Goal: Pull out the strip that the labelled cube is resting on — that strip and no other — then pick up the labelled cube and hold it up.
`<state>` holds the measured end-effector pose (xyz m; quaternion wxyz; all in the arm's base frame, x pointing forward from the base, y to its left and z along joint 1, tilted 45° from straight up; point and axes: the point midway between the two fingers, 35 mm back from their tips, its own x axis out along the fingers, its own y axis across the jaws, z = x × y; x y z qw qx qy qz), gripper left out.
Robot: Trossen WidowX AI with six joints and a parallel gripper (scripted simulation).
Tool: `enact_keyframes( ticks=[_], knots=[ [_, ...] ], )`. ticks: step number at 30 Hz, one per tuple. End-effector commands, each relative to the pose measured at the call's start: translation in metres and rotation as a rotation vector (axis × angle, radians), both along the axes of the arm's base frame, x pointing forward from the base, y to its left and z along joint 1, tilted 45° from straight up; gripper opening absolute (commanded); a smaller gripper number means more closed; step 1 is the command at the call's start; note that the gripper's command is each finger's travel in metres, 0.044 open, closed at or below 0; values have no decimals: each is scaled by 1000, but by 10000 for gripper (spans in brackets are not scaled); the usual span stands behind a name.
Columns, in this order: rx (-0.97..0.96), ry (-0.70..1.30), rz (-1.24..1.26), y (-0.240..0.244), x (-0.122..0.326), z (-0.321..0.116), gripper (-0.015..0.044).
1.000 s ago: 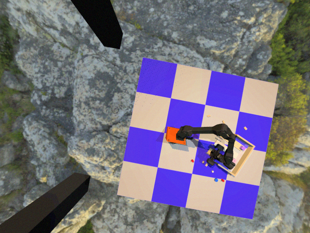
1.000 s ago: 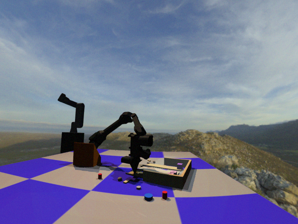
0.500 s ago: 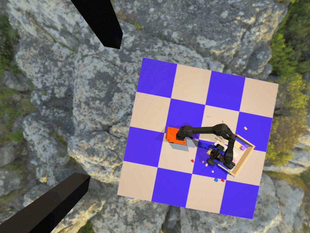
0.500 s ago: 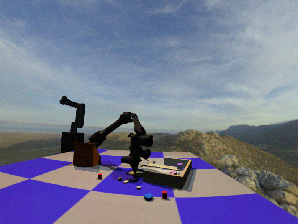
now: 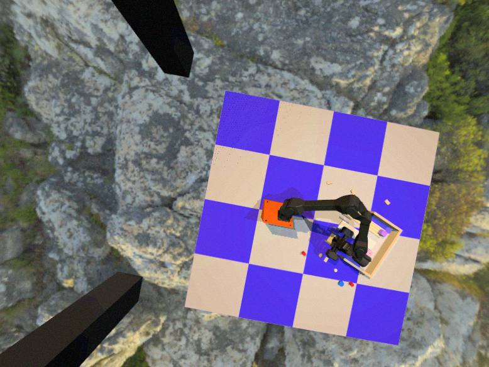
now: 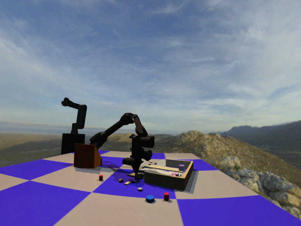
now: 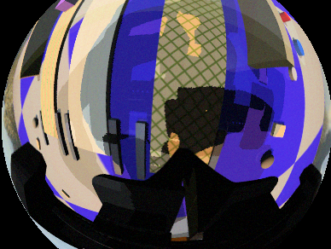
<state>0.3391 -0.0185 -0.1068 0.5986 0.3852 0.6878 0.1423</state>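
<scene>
My gripper point(image 6: 135, 173) point(image 7: 182, 152) is shut, its tips low over the near end of a cross-hatched strip point(image 5: 329, 239) point(image 7: 200, 72). No strip shows clearly between the fingers. The hatched strip reaches out from the tray point(image 5: 384, 256) point(image 6: 163, 181) on the robot's side. A yellow strip point(image 6: 165, 168) point(image 7: 53, 85) and a wide pale strip point(image 7: 95, 64) lie to its left in the wrist view. A purple cube point(image 5: 383, 232) point(image 6: 181, 166) point(image 7: 64, 5) is by the yellow strip. Something pink point(image 5: 369, 252) point(image 6: 174, 173) lies lower in the tray. I cannot read any label.
Dark upright bars point(image 7: 115, 147) point(image 7: 142, 149) stand left of the hatched strip. Outside the tray are red cylinders point(image 5: 303, 252) point(image 6: 166, 196), a blue disc point(image 5: 340, 283) point(image 6: 149, 199), a white disc point(image 6: 139, 189), a brown lump point(image 6: 120, 180) point(image 7: 267, 160) and a small cream block point(image 6: 127, 183) point(image 7: 279, 130).
</scene>
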Motion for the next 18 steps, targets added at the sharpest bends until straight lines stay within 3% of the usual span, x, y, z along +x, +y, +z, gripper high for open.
enact_keyframes(
  ticks=[1,18],
  knots=[
    [3,1,1,3,-1,-1,0],
    [3,3,1,10,-26,4,0]
  ],
)
